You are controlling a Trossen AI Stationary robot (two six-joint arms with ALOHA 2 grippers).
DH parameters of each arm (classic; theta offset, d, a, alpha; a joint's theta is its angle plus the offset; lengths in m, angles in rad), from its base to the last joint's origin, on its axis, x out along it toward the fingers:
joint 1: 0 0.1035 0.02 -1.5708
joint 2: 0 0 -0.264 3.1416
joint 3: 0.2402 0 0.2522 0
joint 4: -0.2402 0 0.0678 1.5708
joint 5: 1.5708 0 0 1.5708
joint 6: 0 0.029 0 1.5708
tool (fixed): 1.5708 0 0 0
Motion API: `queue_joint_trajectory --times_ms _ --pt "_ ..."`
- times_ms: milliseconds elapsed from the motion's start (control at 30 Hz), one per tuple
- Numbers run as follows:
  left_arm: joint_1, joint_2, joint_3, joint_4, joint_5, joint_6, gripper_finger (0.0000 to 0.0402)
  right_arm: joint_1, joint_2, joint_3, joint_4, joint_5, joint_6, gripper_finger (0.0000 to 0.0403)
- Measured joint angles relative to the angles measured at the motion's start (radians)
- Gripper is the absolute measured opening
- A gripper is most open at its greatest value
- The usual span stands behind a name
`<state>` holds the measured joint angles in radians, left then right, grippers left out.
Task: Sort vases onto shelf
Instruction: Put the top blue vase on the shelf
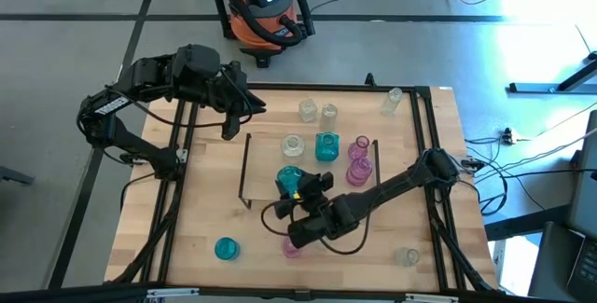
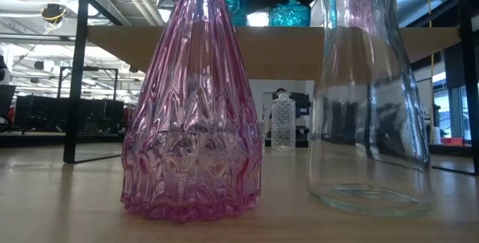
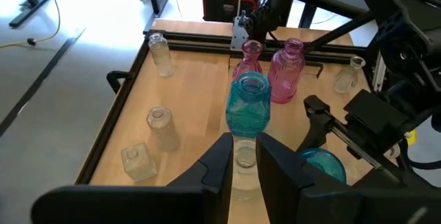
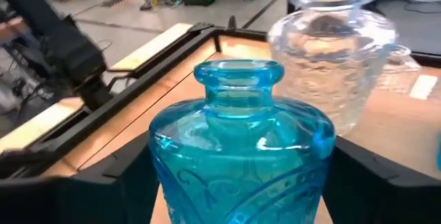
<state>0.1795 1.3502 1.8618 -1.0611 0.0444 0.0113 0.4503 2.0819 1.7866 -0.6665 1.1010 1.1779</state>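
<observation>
High view count of vases: three teal, three pink, five clear.

On the shelf (image 1: 252, 168), frame centre: two teal, two pink, one clear. The round teal vase (image 1: 290, 178) stands between the spread fingers of the right gripper (image 1: 300, 185).

Left gripper (image 1: 244, 107), upper left: narrowly parted, empty.

No legible writing.

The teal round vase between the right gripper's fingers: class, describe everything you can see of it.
The teal round vase is translucent blue glass with a short neck, a thick rolled lip and raised swirls on its bulbous body. It stands upright on the shelf, near the front left part. The right gripper sits around it with fingers on either side; whether they press the glass is unclear. A clear round vase stands just behind it.
</observation>
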Motion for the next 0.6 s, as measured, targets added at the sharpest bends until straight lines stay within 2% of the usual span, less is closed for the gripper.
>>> queue_joint_trajectory --times_ms 100,233,367,600 --pt "0.000 0.000 0.000 0.000 0.000 0.002 0.0057 0.000 0.000 0.000 -0.008 0.006 0.003 0.0307" --pt "0.000 0.000 0.000 0.000 0.000 0.019 0.0057 0.001 0.000 0.000 -0.007 0.006 -0.004 0.0269" --pt "0.000 0.000 0.000 0.000 0.000 0.020 0.0057 0.001 0.000 0.000 -0.009 0.004 -0.007 0.0266" --pt "0.000 0.000 0.000 0.000 0.000 0.023 0.0057 -0.001 0.000 0.000 -0.016 0.018 -0.036 0.0325"
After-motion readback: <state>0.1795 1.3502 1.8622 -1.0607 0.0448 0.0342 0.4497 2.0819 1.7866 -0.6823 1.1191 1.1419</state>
